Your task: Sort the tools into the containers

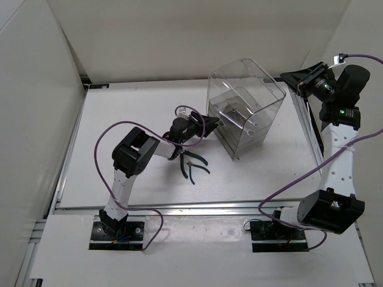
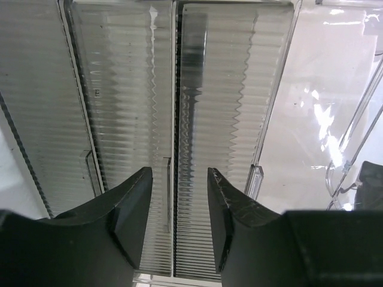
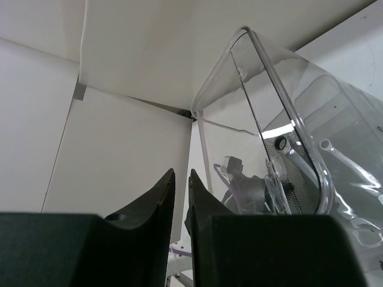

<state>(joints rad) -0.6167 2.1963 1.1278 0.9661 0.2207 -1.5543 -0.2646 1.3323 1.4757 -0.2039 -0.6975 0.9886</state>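
Pliers (image 1: 193, 165) lie on table (image 1: 119, 119) near left gripper (image 2: 179, 176), whose fingers are apart and empty, facing clear bin (image 1: 245, 107). Wrench (image 3: 335, 156) inside. Right gripper (image 3: 181, 174) fingers nearly touching, holding nothing.

Robotics lab test cell, viewed via my remote cam feeds. A white tabletop (image 1: 131, 125) is boxed in by plain white panel walls (image 1: 179, 36) at the back & both sides. An aluminium extrusion rail (image 1: 209, 208) runs along the near edge. The left arm (image 1: 128, 167) & right arm (image 1: 338, 155), both small & black-and-white, are bolted to dark base plates (image 1: 134, 230). Loose purple cables (image 1: 97, 152) loop btwn their joints.
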